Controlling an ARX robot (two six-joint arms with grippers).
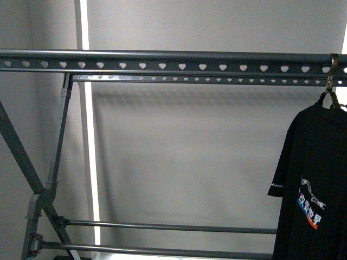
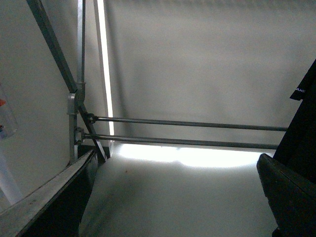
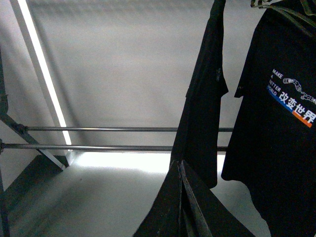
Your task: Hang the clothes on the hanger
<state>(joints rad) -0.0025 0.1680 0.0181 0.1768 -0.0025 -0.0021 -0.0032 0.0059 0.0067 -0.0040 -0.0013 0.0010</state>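
T-shirt (image 1: 314, 189) hangs on rack (image 1: 162, 60); right wrist shows two.

The picture's edge is cutting off the T-shirt (image 1: 314, 189) at right; its small sleeve lettering (image 1: 276, 186) is staying unreadable.

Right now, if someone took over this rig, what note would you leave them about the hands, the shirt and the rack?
Left hand: fingers wide apart, looks open and empty, low near the rack legs.
Right hand: fingers together, tip at the hem of a second black garment; whether it grips the cloth is unclear.
Printed T-shirt: hanging from the top rail, at its far right end.
Done: that shirt is up.
Left: confirm the second garment is hung, then let go.
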